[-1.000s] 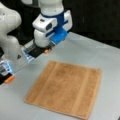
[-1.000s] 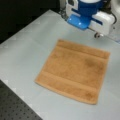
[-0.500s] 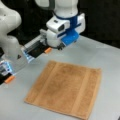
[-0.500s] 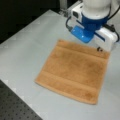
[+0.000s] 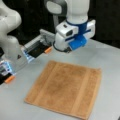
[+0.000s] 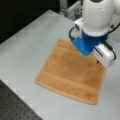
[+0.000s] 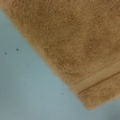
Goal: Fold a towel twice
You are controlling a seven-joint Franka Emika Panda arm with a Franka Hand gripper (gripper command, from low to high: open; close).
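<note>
Here, your towel lies flat and unfolded on the grey table, one corner showing in the wrist view. The gripper hangs above its far edge, fingers hidden, so you cannot tell their state. It has come closer since half a second ago

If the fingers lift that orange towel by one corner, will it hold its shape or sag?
Likely sag: the towel is thin terry lying flat, unfolded, on the table. Probably light. Its nap suggests it would drag and bunch rather than slide if pushed.
</note>
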